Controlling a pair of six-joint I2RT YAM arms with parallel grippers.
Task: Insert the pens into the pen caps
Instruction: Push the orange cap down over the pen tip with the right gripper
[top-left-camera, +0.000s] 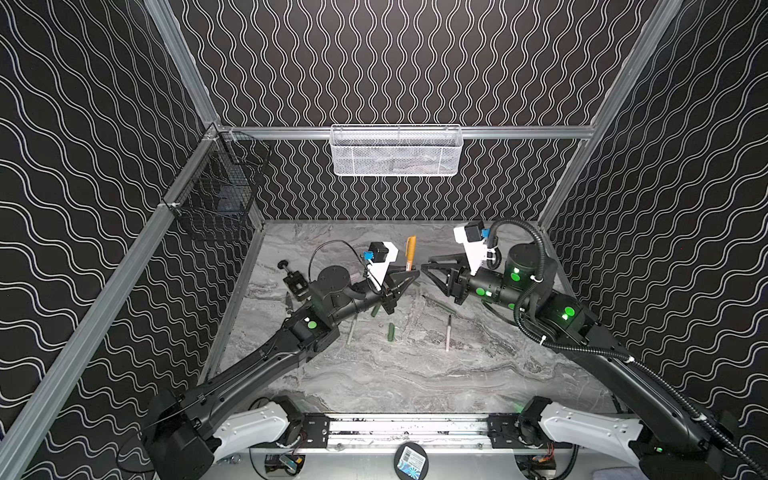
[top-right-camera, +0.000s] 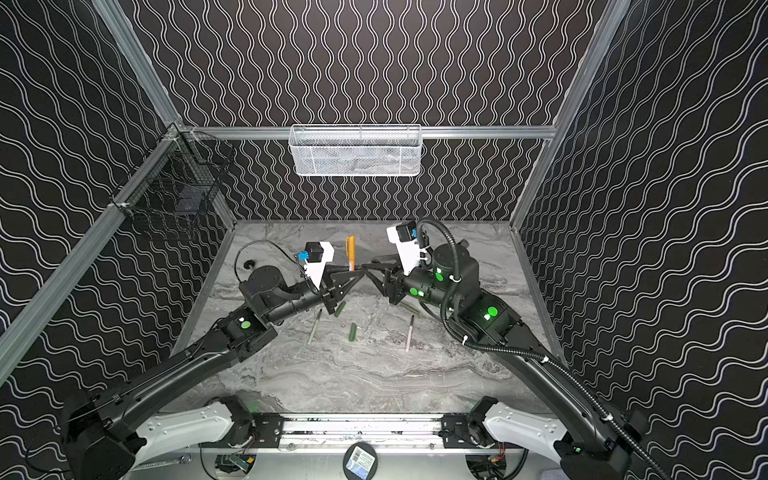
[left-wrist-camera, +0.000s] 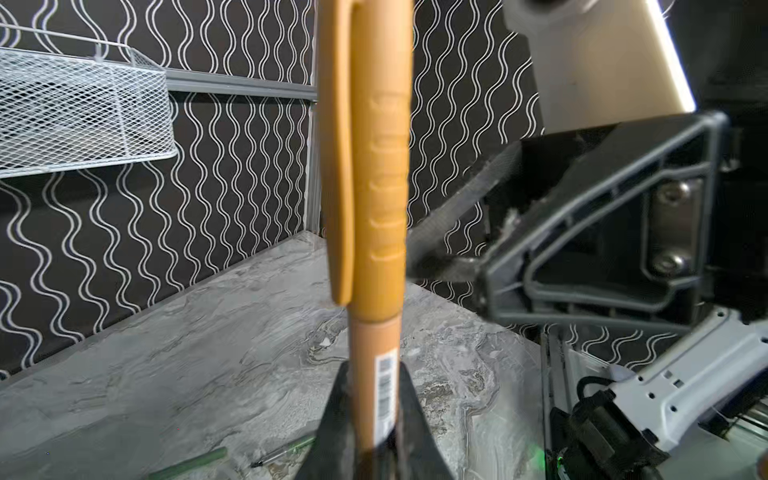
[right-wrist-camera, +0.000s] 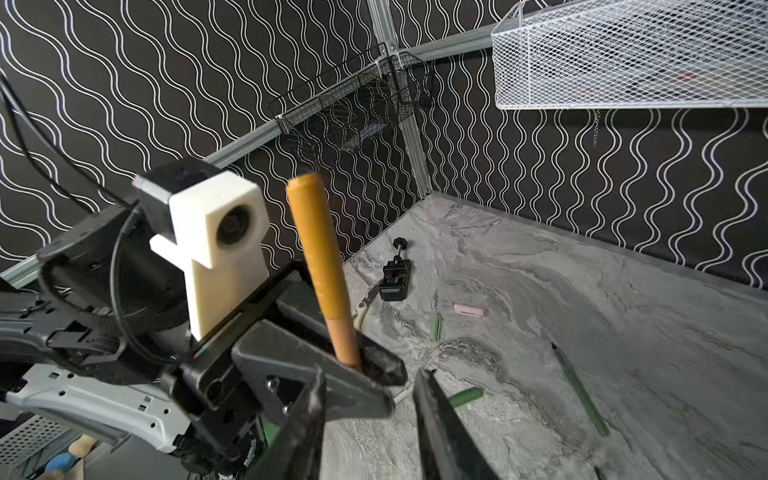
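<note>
Right of the small black metal vise (top-left-camera: 296, 282), left gripper (top-left-camera: 410, 272) clamps the capped, slim tan-gold plastic pen (left-wrist-camera: 374, 353) upright; right gripper (right-wrist-camera: 372, 378), parted and empty, should advance and close on it.

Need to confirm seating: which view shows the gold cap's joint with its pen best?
Left wrist: the gold cap fills the frame, its rim over the tan pen clear. Right wrist shows it smaller, its clip hidden; both top views show it tiny.

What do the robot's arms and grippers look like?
The left arm and right arm are black, with round green lights and white base shells. A ribbed black conduit runs along the right one. The left gripper and right gripper have black triangular fingers and white camera mounts.
</note>
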